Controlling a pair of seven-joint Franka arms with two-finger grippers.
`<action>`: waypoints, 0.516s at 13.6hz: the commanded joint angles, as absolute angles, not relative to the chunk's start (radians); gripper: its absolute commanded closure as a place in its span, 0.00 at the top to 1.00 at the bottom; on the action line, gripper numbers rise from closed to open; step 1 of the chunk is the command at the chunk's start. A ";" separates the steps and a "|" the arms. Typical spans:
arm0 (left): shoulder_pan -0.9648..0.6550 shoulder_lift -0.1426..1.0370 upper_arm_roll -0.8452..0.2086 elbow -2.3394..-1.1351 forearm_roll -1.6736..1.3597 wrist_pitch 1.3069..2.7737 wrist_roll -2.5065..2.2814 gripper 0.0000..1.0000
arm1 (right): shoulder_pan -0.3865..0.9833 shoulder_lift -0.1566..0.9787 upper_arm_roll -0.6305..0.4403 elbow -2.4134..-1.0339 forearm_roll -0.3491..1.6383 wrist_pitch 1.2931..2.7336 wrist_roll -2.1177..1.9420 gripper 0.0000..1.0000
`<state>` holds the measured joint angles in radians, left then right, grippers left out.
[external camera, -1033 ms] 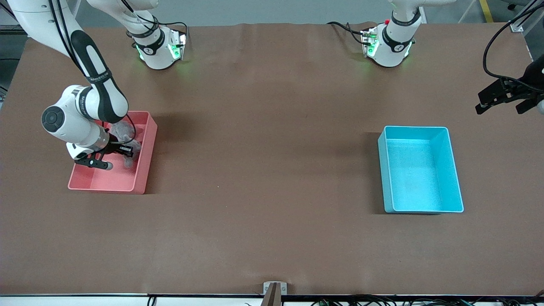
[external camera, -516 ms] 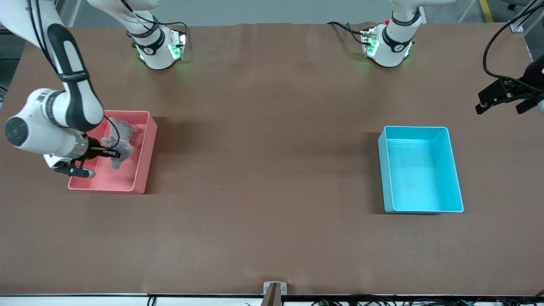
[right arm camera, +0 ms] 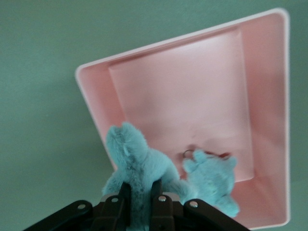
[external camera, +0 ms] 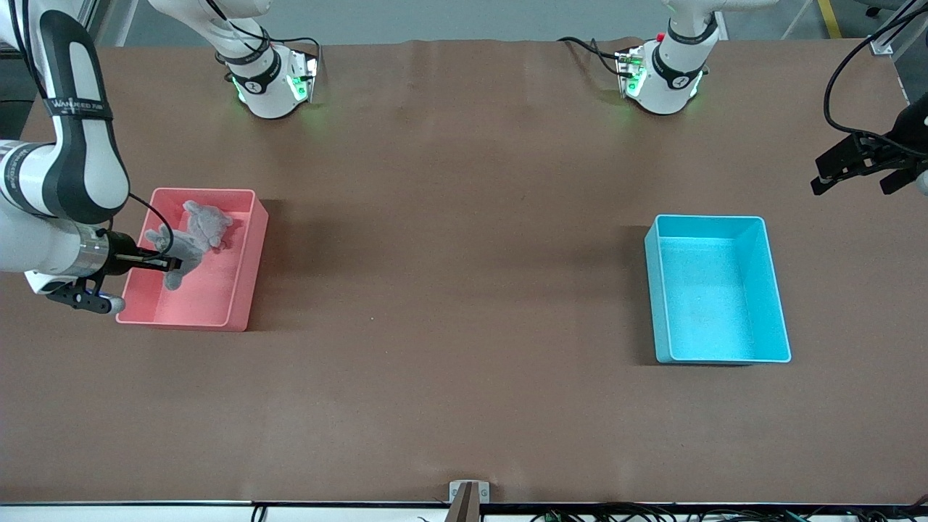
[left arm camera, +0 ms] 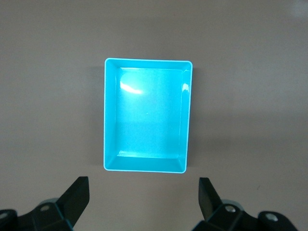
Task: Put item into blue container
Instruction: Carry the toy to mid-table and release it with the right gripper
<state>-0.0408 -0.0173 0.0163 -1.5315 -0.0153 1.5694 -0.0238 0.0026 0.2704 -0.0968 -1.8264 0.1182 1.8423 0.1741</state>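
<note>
You see the right hand [external camera: 171,263] clamped on the grey plush toy [external camera: 190,236], lifted over the pink bin [external camera: 243,279]. The blue container [external camera: 776,290] sits toward the left arm's end of the bench [external camera: 464,217], its long axis running toward the front camera, under the wide-open left hand [left arm camera: 144,202].

We see two white arms with black bands [external camera: 72,109], black cables, green lights at the round white bases [external camera: 270,87], and black two-finger grippers [left arm camera: 144,204].
</note>
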 commanded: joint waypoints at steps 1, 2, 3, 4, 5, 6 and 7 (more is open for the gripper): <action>-0.043 -0.021 0.015 -1.525 -0.025 1.565 -0.032 1.00 | 0.131 0.253 -0.094 -1.830 0.147 1.828 0.407 0.00; -0.041 -0.021 0.015 -1.525 -0.028 1.565 -0.032 1.00 | 0.179 0.252 -0.095 -1.830 0.173 1.835 0.484 0.00; -0.040 -0.021 0.015 -1.525 -0.028 1.565 -0.032 1.00 | 0.234 0.253 -0.095 -1.829 0.196 1.848 0.571 0.00; -0.040 -0.021 0.017 -1.525 -0.028 1.565 -0.032 1.00 | 0.288 0.255 -0.095 -1.829 0.201 1.880 0.657 0.00; -0.040 -0.021 0.017 -1.525 -0.028 1.565 -0.032 1.00 | 0.348 0.256 -0.095 -1.829 0.201 1.920 0.755 0.00; -0.040 -0.021 0.015 -1.525 -0.026 1.565 -0.032 1.00 | 0.397 0.261 -0.095 -1.829 0.202 1.959 0.835 0.00; -0.040 -0.020 0.017 -1.525 -0.026 1.565 -0.031 1.00 | 0.458 0.268 -0.095 -1.827 0.201 2.015 0.924 0.00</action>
